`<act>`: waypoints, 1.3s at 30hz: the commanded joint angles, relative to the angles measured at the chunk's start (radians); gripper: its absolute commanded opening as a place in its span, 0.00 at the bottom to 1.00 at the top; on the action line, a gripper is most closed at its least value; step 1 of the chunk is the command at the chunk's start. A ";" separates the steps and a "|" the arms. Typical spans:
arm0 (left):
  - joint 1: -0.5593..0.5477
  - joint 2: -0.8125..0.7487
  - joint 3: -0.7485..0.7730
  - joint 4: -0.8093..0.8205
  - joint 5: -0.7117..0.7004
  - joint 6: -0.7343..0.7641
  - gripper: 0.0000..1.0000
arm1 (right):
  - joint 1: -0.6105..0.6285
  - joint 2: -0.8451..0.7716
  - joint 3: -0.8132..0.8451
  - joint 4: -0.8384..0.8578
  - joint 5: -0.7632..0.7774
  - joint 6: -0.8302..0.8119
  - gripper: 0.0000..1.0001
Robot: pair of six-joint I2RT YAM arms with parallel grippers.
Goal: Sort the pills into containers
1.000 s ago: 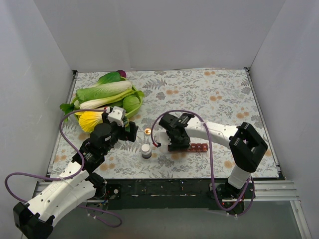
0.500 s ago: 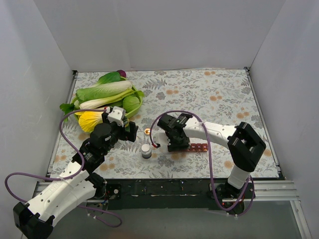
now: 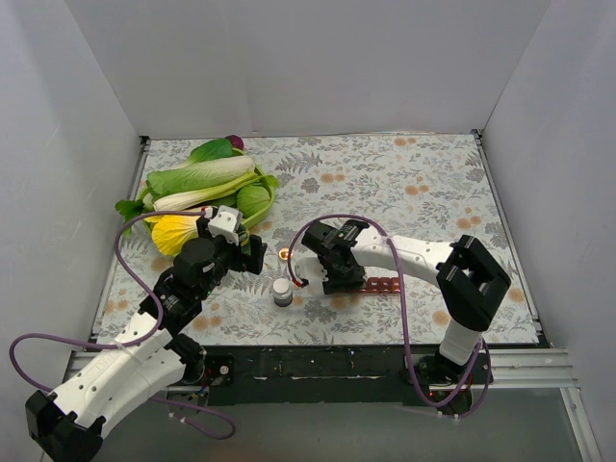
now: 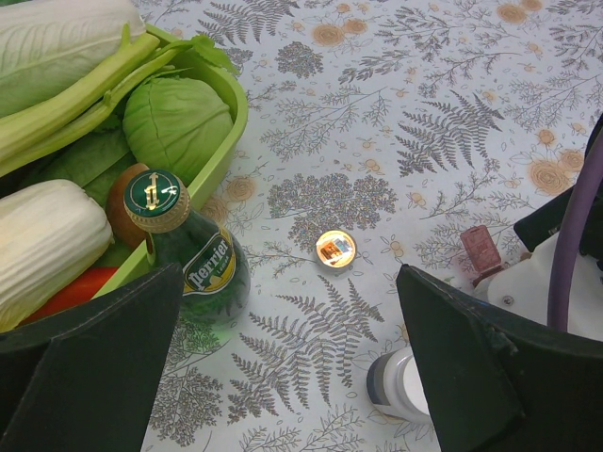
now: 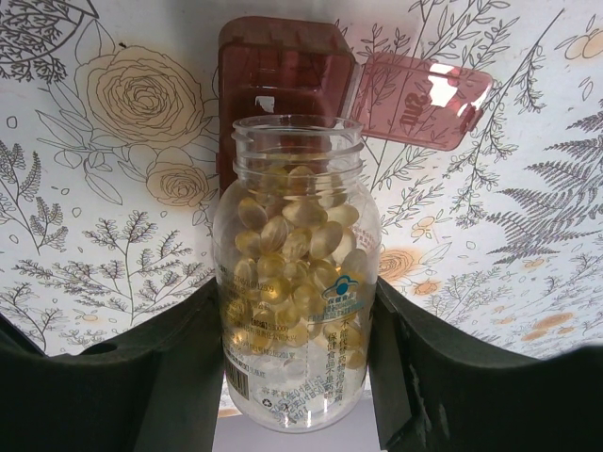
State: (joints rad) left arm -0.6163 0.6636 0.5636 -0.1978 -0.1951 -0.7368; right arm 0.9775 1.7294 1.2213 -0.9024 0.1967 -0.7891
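Holding a clear pill bottle [image 5: 297, 282] tight between its fingers, the right gripper [image 5: 294, 330] points the bottle's open mouth at the end box of the containers [image 5: 283, 75]. That box has its lid flipped open. The dark red strip lies on the flowery cloth [image 3: 423, 183], near its front edge. The left gripper [image 4: 283, 377] hovers with its jaws wide apart, the green bottle [image 4: 193, 254] by one finger and the small grey bottle [image 4: 400, 386] by the other.

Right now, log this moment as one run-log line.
right gripper: shut on clear plastic bottle of yellow softgels, uncapped | mouth: at open compartment of dark red translucent pill strip | left gripper: open, empty
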 commanded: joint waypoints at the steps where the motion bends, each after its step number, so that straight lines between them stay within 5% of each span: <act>1: 0.006 -0.015 -0.008 0.018 -0.009 0.013 0.98 | 0.007 0.009 0.041 -0.030 0.009 -0.009 0.01; 24: 0.006 -0.022 -0.008 0.014 -0.018 0.005 0.98 | -0.060 -0.074 0.066 -0.024 -0.155 0.002 0.01; 35: 0.004 -0.099 0.030 0.000 -0.009 -0.070 0.98 | -0.396 -0.304 0.302 0.051 -0.607 -0.007 0.01; 39: 0.006 -0.076 0.077 -0.026 -0.029 -0.096 0.98 | -0.568 -0.304 0.535 0.089 -0.822 0.066 0.01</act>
State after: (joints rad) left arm -0.6163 0.5716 0.5755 -0.2062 -0.1967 -0.7948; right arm 0.5358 1.4719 1.5719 -0.9073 -0.3386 -0.7834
